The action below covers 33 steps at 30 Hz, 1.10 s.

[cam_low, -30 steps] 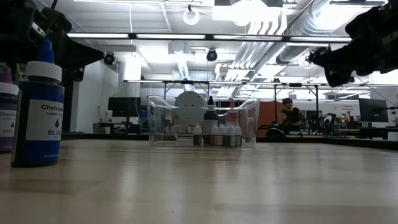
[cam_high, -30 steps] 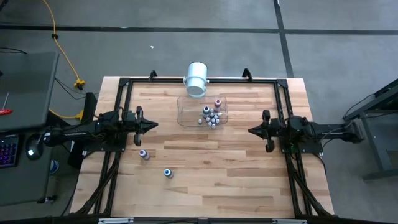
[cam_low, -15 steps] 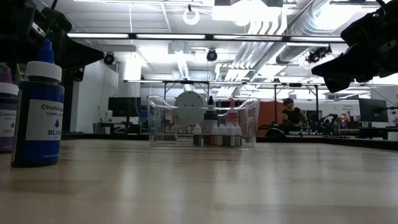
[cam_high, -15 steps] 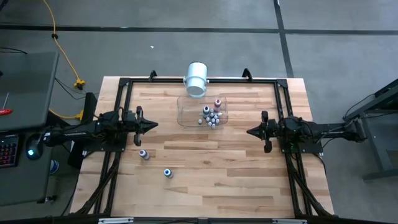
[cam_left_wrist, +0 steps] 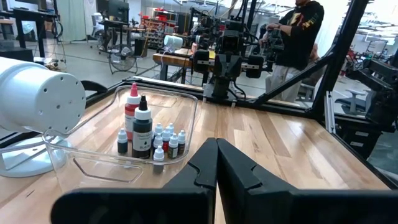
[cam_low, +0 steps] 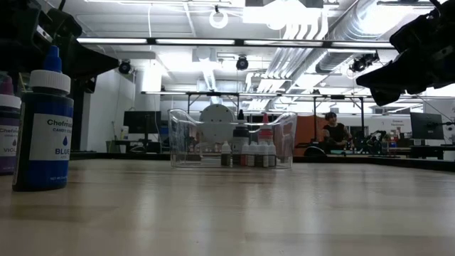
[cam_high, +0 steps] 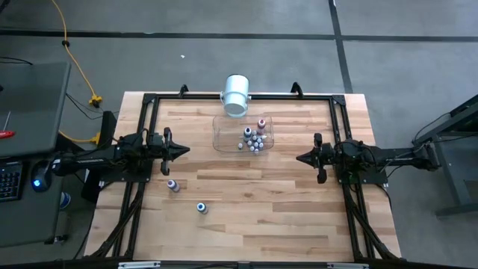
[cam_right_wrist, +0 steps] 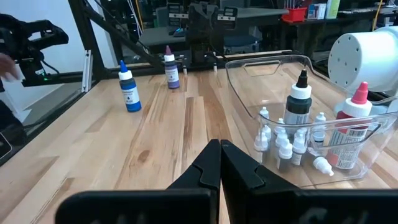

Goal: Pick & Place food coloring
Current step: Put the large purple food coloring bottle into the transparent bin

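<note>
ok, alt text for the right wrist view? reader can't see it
The right gripper, fingers shut, points across a wooden table toward a blue bottle and a purple bottle standing in the open. Beside it, a clear plastic tub holds many tiny bottles plus a black-capped bottle and a pink-capped bottle; a white cylinder lies behind.

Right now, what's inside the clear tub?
The tub holds a cluster of tiny whitish bottles, a taller black-capped bottle and a red-capped one. The front bottles hide some behind them, so an exact count can't be made.
</note>
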Motion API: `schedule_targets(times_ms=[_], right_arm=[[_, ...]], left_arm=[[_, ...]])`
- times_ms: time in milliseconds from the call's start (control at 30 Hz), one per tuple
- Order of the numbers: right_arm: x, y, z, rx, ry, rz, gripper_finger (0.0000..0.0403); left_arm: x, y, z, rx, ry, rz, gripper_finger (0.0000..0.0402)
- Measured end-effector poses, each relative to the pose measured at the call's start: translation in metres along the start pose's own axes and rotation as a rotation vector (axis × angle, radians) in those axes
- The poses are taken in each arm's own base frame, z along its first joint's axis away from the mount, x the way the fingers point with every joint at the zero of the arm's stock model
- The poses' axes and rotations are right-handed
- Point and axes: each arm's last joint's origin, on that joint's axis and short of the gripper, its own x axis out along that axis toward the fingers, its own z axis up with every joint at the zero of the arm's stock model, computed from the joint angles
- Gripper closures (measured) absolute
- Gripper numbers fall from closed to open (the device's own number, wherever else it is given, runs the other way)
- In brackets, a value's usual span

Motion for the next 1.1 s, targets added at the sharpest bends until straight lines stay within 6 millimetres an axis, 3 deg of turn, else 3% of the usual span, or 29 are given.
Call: schedule_targets(times_ms=[933,1100], right_arm=[[0.000,0.000,0.000,0.000,-0.001,0.000,0.0402],[0.000,0.000,0.000,0.000,-0.001,0.000,0.0402]], left_arm=[[0.000,0.000,0.001,-0.079,-0.004,-0.001,0.0401],[-0.003,-0.004,0.014,-0.013,-0.003,-0.077,0.0401]])
